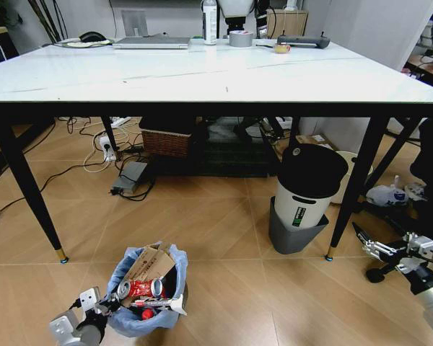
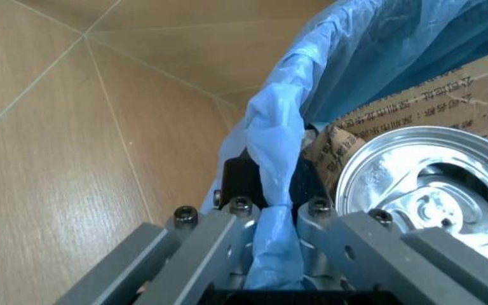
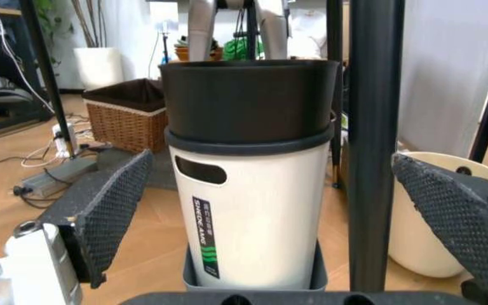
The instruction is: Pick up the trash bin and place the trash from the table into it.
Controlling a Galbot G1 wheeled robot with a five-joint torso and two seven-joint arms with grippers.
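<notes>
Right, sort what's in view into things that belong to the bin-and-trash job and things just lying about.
Job:
- small round trash bin lined with light-blue plastic bag, on the floor
- torn brown cardboard and red drink can inside it
- left gripper, clamped on the bag rim

Lying about:
- glossy white table
- white cylinder with black top
- woven wicker basket
- grey tape roll
- silver laptop

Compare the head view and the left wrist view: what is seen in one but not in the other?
Head view alone: the table, the white cylinder under it, and the right pincer open near the floor. Left wrist view alone: the left pincer shut on the blue bag at the rim, seen from close. Both: the trash bin, brown cardboard and a can inside it.
</notes>
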